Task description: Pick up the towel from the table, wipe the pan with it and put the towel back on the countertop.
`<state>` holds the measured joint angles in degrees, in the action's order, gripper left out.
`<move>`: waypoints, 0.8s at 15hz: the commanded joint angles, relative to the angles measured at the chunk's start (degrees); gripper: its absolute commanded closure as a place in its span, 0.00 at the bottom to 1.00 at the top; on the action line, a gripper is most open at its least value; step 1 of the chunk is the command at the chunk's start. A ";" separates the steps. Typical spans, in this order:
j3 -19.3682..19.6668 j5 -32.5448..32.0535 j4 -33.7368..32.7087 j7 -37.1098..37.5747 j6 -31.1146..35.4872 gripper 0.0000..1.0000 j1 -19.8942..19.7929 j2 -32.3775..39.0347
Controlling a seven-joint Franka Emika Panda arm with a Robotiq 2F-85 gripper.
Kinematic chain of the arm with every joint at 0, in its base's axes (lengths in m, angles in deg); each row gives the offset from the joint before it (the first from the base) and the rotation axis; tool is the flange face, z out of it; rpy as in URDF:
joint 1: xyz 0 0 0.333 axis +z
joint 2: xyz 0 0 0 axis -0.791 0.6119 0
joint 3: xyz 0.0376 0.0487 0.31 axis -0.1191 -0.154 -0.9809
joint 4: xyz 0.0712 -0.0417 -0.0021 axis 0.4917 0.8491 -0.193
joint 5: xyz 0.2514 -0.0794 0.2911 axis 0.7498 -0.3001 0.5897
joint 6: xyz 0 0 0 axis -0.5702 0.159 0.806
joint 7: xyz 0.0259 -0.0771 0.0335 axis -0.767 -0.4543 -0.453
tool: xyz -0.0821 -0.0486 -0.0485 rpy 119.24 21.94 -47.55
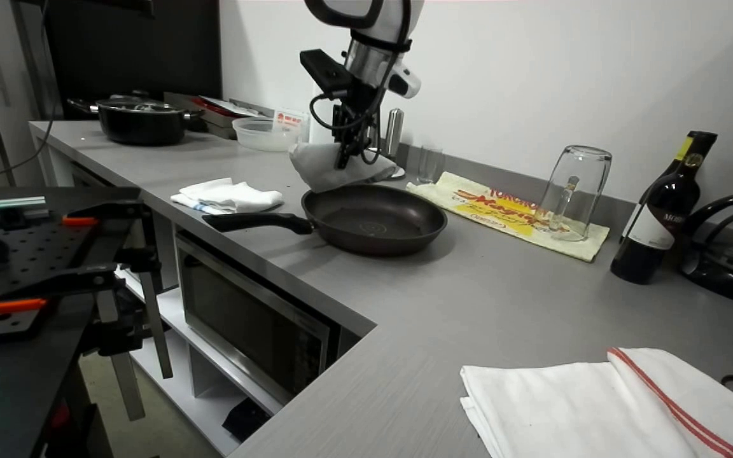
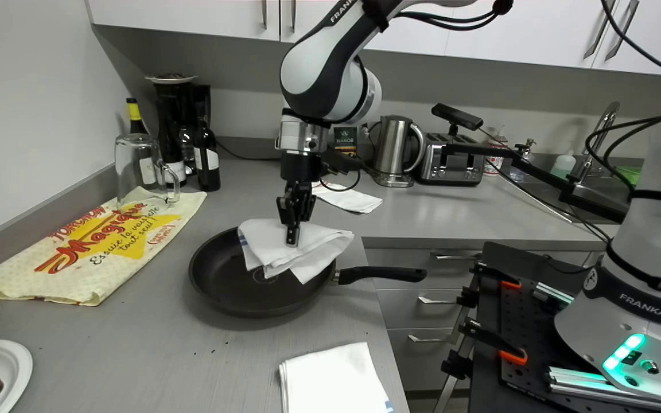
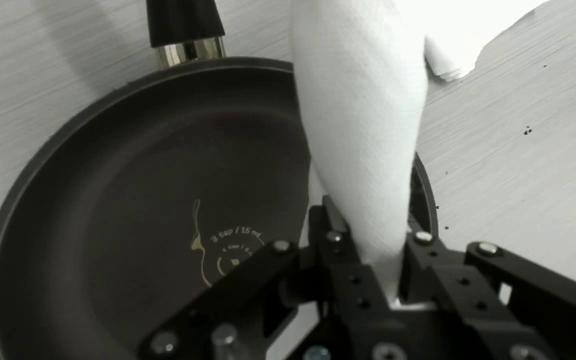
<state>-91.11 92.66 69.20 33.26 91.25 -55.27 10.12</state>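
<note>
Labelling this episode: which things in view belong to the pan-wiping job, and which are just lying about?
Belong to the job:
white towel
gripper, closed on it
pan
countertop, where the towel goes back

Just lying about (main items):
red-striped towel
folded towel near the pan
yellow printed cloth
glass mug on that cloth
wine bottles
kettle
toaster
lidded pot

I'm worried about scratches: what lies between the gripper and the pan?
An exterior view shows a white towel hanging from the gripper over the pan.
</note>
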 commanded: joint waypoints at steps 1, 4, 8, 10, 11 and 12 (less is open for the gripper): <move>-0.03 0.76 -4.72 -1.04 -0.78 0.95 -0.79 5.73; -0.30 0.09 -7.91 -0.33 -1.04 0.95 -0.97 9.77; -1.17 0.06 -11.35 0.26 -2.36 0.95 -1.00 13.13; -1.63 -0.03 -12.68 0.38 -2.66 0.95 -0.90 14.28; -1.85 -0.03 -13.28 0.40 -2.85 0.95 -0.89 14.78; -2.01 -0.06 -13.93 0.47 -3.23 0.95 -0.89 15.32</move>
<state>-92.40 92.64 58.68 33.27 90.52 -55.99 23.47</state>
